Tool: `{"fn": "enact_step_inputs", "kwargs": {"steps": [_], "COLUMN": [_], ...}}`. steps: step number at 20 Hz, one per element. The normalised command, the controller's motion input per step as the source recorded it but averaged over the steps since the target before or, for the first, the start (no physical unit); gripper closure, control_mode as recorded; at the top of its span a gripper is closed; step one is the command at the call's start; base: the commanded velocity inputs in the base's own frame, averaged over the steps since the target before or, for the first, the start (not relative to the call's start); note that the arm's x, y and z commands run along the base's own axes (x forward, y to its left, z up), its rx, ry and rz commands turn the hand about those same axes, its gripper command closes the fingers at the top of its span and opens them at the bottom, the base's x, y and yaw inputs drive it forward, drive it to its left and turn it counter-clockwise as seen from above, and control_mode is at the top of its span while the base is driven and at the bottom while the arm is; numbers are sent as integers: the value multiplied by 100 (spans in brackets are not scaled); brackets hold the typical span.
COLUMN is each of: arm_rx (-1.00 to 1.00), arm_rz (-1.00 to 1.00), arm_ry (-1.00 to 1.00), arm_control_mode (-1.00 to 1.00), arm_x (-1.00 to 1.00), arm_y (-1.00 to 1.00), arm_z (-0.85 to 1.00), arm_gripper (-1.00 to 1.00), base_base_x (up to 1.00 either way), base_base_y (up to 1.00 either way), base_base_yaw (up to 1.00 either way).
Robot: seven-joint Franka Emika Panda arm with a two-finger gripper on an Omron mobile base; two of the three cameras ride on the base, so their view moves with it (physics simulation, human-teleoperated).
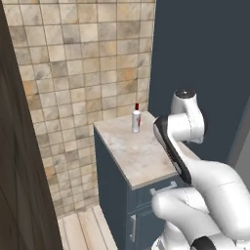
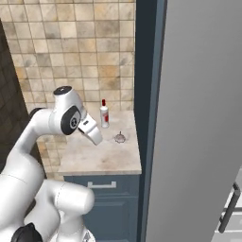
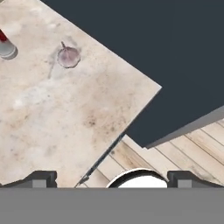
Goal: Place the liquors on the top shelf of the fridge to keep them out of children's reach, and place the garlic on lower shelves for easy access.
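The left base view looks forward and down from behind the arm's left side, onto the marble counter and tiled wall. The right base view faces the same counter from the other side, close beside the fridge. The hand view looks steeply down, near the counter's edge and the wood floor.

One bottle (white, red cap), one garlic bulb, one cabinet.
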Motion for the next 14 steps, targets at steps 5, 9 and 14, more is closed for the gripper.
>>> {"fn": "enact_step_inputs", "kwargs": {"steps": [5,9,14], "arm_rx": [0,0,0], "arm_rz": [-9,-8,-6], "arm_ry": [13,8,2], "arm_control_mode": [-100,-100,-100], "arm_x": [42,34,35], "arm_y": [-8,-5,-11], "arm_z": [-21,-30,-40], "arm_gripper": [-100,-100,-100], "base_base_x": [0,0,0], "base_base_y": [0,0,0], "base_base_yaw": [0,0,0]}}
